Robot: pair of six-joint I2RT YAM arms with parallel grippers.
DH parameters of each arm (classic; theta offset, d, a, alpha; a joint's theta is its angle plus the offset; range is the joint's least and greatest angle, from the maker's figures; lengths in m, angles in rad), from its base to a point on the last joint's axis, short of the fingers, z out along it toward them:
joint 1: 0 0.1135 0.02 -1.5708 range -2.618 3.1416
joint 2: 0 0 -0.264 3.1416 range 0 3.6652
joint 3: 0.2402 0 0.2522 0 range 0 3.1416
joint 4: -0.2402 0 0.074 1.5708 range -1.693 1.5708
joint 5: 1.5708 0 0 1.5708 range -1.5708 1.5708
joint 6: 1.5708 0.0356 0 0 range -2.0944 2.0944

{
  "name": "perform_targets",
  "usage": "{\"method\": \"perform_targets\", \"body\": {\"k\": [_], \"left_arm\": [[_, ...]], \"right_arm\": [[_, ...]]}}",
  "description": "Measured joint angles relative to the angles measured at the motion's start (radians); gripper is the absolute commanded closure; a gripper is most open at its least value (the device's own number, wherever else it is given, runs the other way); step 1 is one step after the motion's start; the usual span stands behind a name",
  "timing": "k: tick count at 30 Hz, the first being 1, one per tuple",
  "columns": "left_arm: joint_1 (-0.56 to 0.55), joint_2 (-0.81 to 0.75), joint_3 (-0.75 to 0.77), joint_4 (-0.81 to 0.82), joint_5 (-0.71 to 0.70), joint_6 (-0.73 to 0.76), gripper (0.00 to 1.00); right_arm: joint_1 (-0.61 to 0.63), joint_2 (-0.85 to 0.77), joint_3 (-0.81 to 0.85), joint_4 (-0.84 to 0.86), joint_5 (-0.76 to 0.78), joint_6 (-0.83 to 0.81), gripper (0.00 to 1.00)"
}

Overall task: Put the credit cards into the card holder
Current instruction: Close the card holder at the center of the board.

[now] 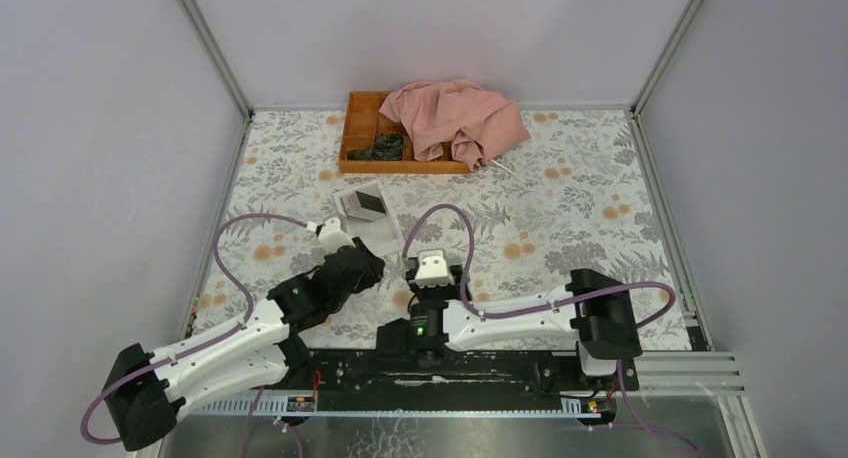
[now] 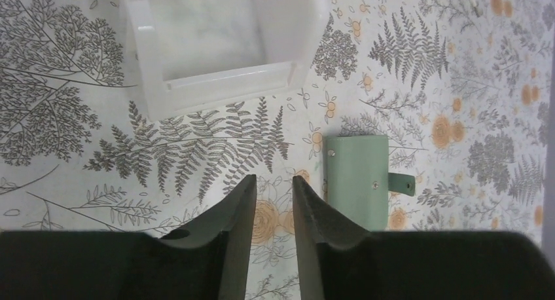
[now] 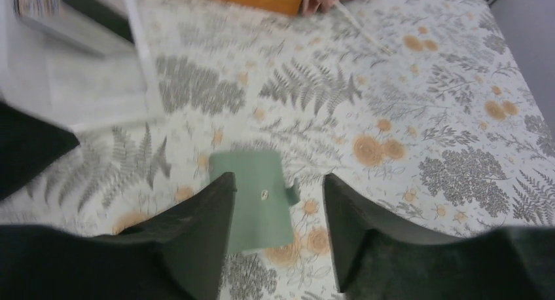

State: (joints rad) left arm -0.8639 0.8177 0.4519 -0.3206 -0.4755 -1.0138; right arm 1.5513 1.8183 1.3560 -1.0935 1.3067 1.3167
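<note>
Left gripper (image 2: 273, 202): jaws slightly parted with nothing between them, low over the floral table (image 1: 560, 208). The card holder (image 2: 357, 182) lies closed and flat just right of its fingers, tab pointing right. The white box (image 2: 229, 80) stands beyond, on the far side.

Right gripper (image 3: 278, 188): jaws spread wide above the card holder, holding nothing; contact cannot be determined.

At the far edge, a pink cloth (image 1: 455, 118) is draped over an orange tray (image 1: 400, 165).
</note>
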Motion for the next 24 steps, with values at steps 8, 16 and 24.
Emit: {"method": "perform_targets", "body": {"k": [8,16,24], "left_arm": [[0.001,0.1,0.005,0.098,0.057,0.079,0.34],[0.001,0.296,0.009,0.229,0.139,0.091,0.37],[0.001,0.393,0.009,0.35,0.176,0.093,0.39]], "right_arm": [[-0.006,-0.141,-0.095,-0.283,0.153,0.36,0.0],[-0.077,-0.237,-0.266,-0.125,0.069,0.153,0.16],[-0.213,-0.468,-0.552,0.547,-0.203,-0.456,0.24]]}}
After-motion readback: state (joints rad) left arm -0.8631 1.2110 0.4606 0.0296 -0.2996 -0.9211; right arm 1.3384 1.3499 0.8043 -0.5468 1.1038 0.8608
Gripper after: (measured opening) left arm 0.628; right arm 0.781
